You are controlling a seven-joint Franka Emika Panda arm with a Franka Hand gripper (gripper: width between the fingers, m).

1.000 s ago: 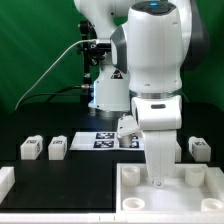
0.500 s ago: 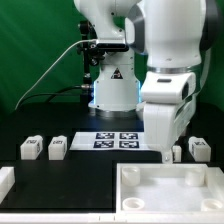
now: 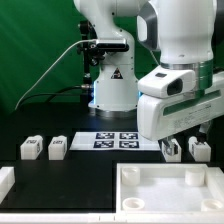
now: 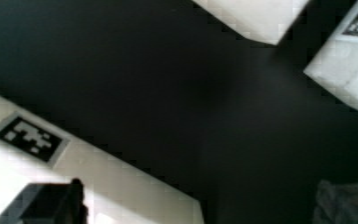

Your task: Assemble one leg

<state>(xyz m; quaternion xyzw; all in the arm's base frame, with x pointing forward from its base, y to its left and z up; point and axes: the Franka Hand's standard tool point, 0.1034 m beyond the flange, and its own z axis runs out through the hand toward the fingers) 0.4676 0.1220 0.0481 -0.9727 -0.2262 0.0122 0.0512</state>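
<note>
Gripper spread wide, empty, hanging just above small white plastic tagged leg beside thin flat white marker board, exterior view's right. Centre over it, square fingers to flat sides, descend straight, sparing 1 neighbouring leg.

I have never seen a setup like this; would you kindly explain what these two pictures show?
The big white machine is a robot arm standing at a black table. One picture comes from a camera off the arm. The other, blurry one looks down from a camera on its wrist. On the table lie small white legs with square tags, a flat marker board and a large white tray. The claw is open, its fingers wide apart, and it holds nothing.
</note>
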